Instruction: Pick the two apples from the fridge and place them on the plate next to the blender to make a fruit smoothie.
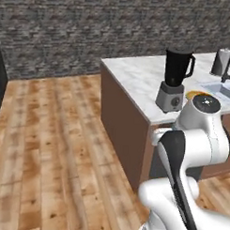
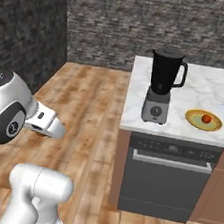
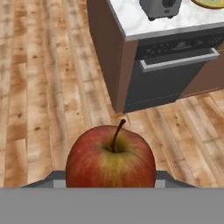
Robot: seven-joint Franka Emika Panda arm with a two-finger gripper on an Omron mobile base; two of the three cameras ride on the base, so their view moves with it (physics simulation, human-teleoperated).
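In the hand view a dull red-brown apple [image 3: 110, 159] with a yellowish patch and a stem sits between the fingers of my gripper [image 3: 111, 183], which is shut on it above the wooden floor. The bright red-orange apple [image 2: 206, 118] lies on the yellow-orange plate [image 2: 194, 120], just right of the black blender [image 2: 162, 86] on the marble counter. The blender [image 1: 176, 79] stands near the counter's front edge, and my arm hides most of the plate [image 1: 194, 94]. The blender's grey base [image 3: 159, 7] and the plate's rim [image 3: 210, 4] show at the top of the hand view.
A dark appliance front with a bar handle [image 2: 168, 177] sits under the counter [image 2: 208, 84]. A sink [image 1: 224, 89] and a grey canister [image 1: 221, 62] lie further along the counter. A tall dark body [image 1: 0, 84] stands at the left edge. Wooden floor [image 1: 54, 147] spreads to the left.
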